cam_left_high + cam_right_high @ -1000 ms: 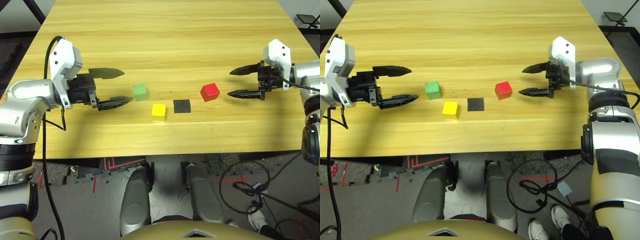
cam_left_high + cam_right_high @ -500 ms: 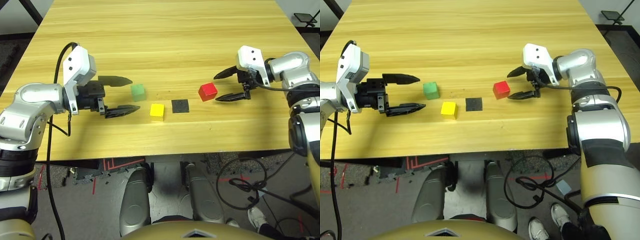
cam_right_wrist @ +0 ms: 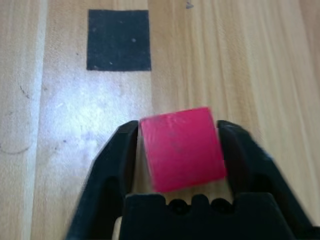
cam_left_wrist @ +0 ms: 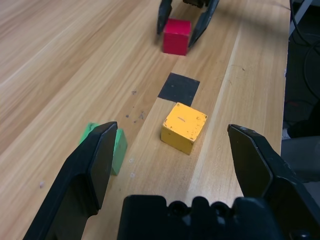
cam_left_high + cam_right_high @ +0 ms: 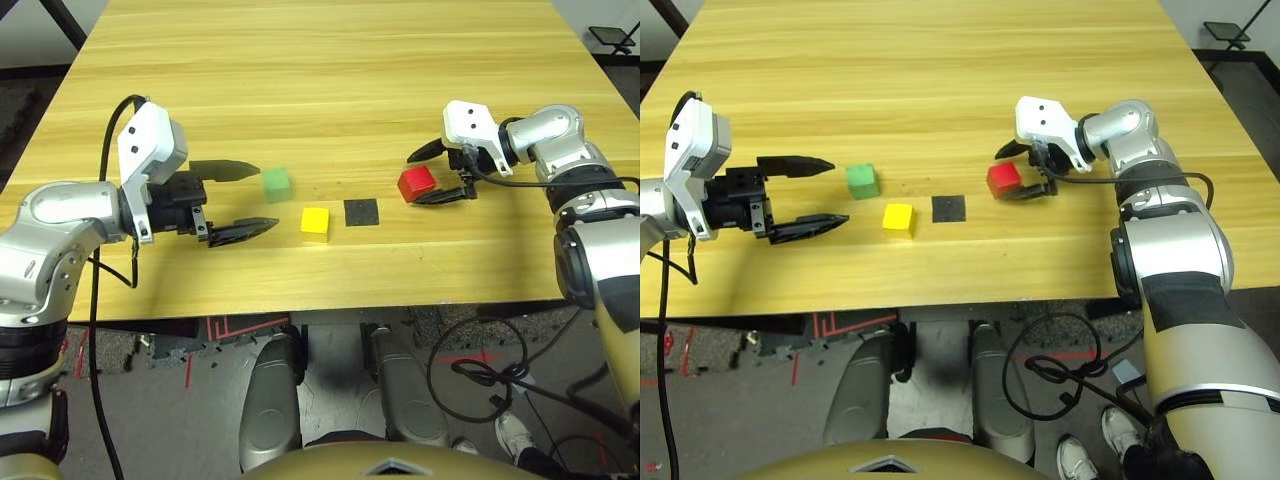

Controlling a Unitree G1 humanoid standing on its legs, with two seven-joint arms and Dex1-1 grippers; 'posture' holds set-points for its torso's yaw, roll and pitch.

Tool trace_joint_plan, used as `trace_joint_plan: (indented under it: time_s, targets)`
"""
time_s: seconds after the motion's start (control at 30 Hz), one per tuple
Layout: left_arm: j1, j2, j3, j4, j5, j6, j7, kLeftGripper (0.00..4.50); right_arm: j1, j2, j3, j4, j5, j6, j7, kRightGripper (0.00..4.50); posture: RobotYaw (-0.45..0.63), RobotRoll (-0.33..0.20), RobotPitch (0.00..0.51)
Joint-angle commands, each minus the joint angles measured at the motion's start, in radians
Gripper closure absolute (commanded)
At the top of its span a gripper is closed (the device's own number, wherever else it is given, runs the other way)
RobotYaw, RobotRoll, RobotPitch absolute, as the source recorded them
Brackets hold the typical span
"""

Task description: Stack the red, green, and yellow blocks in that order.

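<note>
Head-camera views first: red block (image 5: pixel 417 184) is sitting on the wooden table (image 5: pixel 330 60) just to the right of the black square patch (image 5: pixel 363 212), and the right gripper (image 5: pixel 437 172) is closing around it, one black finger on each side. Green block (image 5: pixel 276 182) and yellow block (image 5: pixel 315 222) are lying apart from each other on the left of the patch, both untouched. The left gripper (image 5: pixel 236 199) is hovering with its fingers spread wide and nothing between them, the green block just past its tips.

Left wrist view: the spread fingers (image 4: pixel 92 170) are framing the yellow block (image 4: pixel 183 127) and the edge of the green one (image 4: pixel 115 147), with the patch (image 4: pixel 178 88) beyond and the red block (image 4: pixel 176 36) flanked by the other arm's fingers at the far end.

Right wrist view: the red block (image 3: pixel 182 147) is sitting squarely between the two fingers (image 3: pixel 120 150), which are closing on its opposite sides (not yet a clamp, by the look of it).

Judging from this, the first step is in hand: taking the red block as the base. Next it is calling for a clean lift and a set-down, probably on the black patch, then the green block on top.
</note>
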Motion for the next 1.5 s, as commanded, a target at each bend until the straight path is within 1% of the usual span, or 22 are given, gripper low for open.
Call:
trace_joint_plan:
  time_s: [0.03, 0.17, 0.37, 0.47, 0.63, 0.77, 0.93, 1.13, 1.37, 1.43, 1.5]
  targets:
    - [0.006, 0.017, 0.009, -0.028, -0.008, 0.012, 0.005, 0.0, -0.008, -0.004, 0.017, 0.014, -0.024, -0.007, -0.006, 2.45, 0.41, -0.021, 0.221]
    - [0.002, 0.02, 0.008, -0.023, -0.004, 0.008, 0.004, 0.0, -0.03, 0.01, 0.004, 0.0, -0.001, 0.024, 0.024, 2.45, 0.4, -0.024, 0.218]
    - [-0.028, 0.019, -0.006, 0.005, 0.005, 0.006, 0.004, 0.0, -0.058, 0.077, 0.003, -0.076, 0.04, 0.13, 0.115, 2.45, 0.39, -0.036, 0.216]
    - [-0.046, 0.012, -0.021, 0.017, 0.01, 0.004, 0.0, 0.0, -0.036, 0.106, 0.029, -0.156, 0.064, 0.164, 0.147, 2.45, 0.4, -0.042, 0.218]
    - [-0.08, -0.001, -0.053, 0.04, 0.024, -0.006, 0.0, 0.0, 0.022, 0.135, 0.049, -0.289, 0.094, 0.236, 0.14, 2.45, 0.41, -0.049, 0.22]
    - [-0.097, -0.01, -0.062, 0.052, 0.032, -0.011, 0.004, 0.0, 0.066, 0.138, 0.069, -0.354, 0.089, 0.27, 0.123, 2.45, 0.41, -0.051, 0.221]
    - [-0.091, -0.012, -0.06, 0.05, 0.033, -0.015, 0.005, 0.0, 0.138, 0.143, 0.088, -0.452, 0.107, 0.316, 0.131, 2.45, 0.41, -0.051, 0.22]
    - [-0.095, -0.02, -0.061, 0.046, 0.034, -0.013, 0.011, 0.0, 0.179, 0.144, 0.103, -0.492, 0.111, 0.332, 0.104, 2.45, 0.42, -0.049, 0.221]
    - [-0.088, -0.014, -0.061, 0.039, 0.039, -0.011, 0.013, 0.0, 0.185, 0.149, 0.107, -0.496, 0.13, 0.32, 0.094, 2.45, 0.43, -0.044, 0.226]
    - [-0.094, -0.006, -0.07, 0.061, 0.063, -0.021, 0.012, 0.0, 0.187, 0.147, 0.104, -0.499, 0.144, 0.31, 0.108, 1.71, 0.42, -0.044, 0.227]
    - [-0.101, -0.004, -0.079, 0.078, 0.083, -0.034, 0.007, 0.0, 0.187, 0.148, 0.093, -0.498, 0.167, 0.308, 0.12, 1.09, 0.41, -0.043, 0.226]
